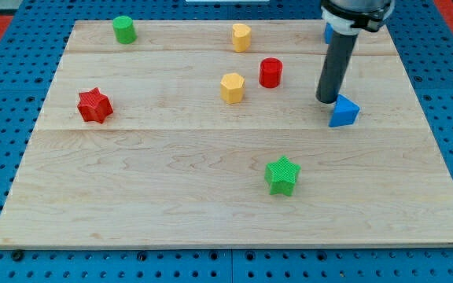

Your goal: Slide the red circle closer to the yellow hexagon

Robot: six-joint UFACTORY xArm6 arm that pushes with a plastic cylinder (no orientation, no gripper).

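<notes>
The red circle (270, 72) stands on the wooden board, right of centre near the view's top. The yellow hexagon (232, 87) sits just below and to its left, a small gap between them. My tip (326, 100) is to the right of the red circle, clear of it, and touches or nearly touches the upper left of a blue triangle block (344, 112).
A second yellow block (241, 37) stands at the top centre. A green cylinder (124, 30) is at top left, a red star (95, 105) at the left, a green star (282, 175) lower centre. A blue block (328, 33) is partly hidden behind the rod.
</notes>
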